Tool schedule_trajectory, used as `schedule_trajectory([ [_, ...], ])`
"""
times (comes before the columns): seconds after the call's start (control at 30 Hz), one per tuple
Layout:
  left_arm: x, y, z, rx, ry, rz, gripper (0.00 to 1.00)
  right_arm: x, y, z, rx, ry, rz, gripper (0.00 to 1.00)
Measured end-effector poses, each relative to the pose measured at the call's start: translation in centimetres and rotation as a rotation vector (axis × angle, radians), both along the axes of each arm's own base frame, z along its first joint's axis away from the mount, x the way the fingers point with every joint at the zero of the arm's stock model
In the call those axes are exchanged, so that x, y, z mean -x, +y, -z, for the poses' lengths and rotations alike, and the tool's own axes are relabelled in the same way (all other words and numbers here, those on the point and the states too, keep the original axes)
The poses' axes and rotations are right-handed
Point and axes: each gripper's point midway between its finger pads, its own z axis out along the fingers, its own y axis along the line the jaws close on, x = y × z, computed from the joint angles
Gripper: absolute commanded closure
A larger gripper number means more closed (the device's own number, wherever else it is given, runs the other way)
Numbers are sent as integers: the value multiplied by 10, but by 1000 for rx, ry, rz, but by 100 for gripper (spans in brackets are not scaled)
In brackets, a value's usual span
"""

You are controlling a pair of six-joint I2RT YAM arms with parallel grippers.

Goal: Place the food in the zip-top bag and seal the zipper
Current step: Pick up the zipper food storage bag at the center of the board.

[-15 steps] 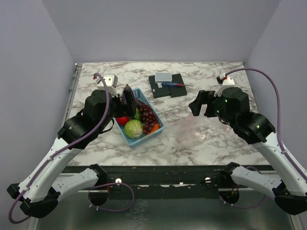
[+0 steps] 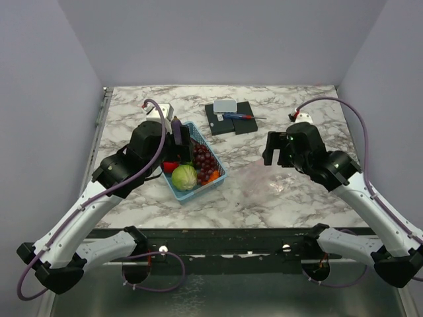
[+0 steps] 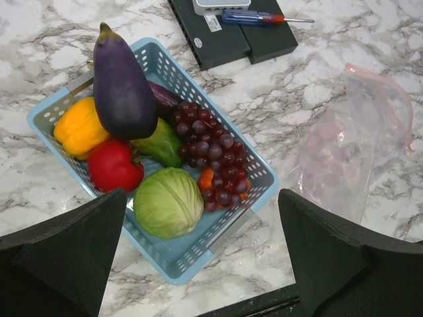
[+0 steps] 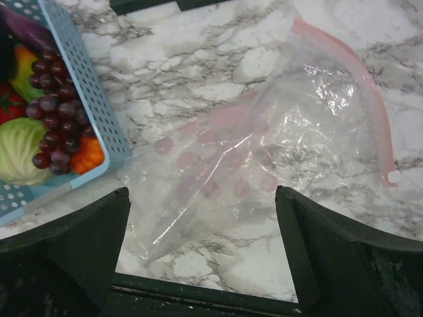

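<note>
The food lies in a light-blue basket: a green cabbage, a dark grape bunch, an eggplant, a yellow pepper, a red piece and an orange piece. My left gripper hangs open above the basket. The zip-top bag lies flat and empty to the right of the basket. Its pink zipper runs along the far right edge. My right gripper hovers open over the bag.
Black blocks carrying a white box and a blue-and-red screwdriver sit behind the basket. The table's dark front edge runs close below the bag. Grey walls close in the left, right and back sides.
The left arm has lowered slightly over the basket. The right arm has lowered toward the bag. Both grippers stay open.
</note>
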Motion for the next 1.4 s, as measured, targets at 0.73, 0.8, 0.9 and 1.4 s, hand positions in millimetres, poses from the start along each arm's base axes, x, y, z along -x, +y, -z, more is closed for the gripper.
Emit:
schedule_trajectory([
  [0.73, 10, -8, 43, -47, 94, 78, 1, -27, -40, 91, 12, 266, 396, 0],
  [0.8, 11, -9, 46, -48, 98, 82, 1, -28, -42, 96, -9, 281, 430, 0],
  [0.9, 11, -9, 50, -54, 105, 87, 1, -30, -44, 103, -38, 300, 479, 0],
  [1.4, 15, -12, 60, -62, 111, 124, 1, -53, -42, 132, -121, 356, 623, 11],
])
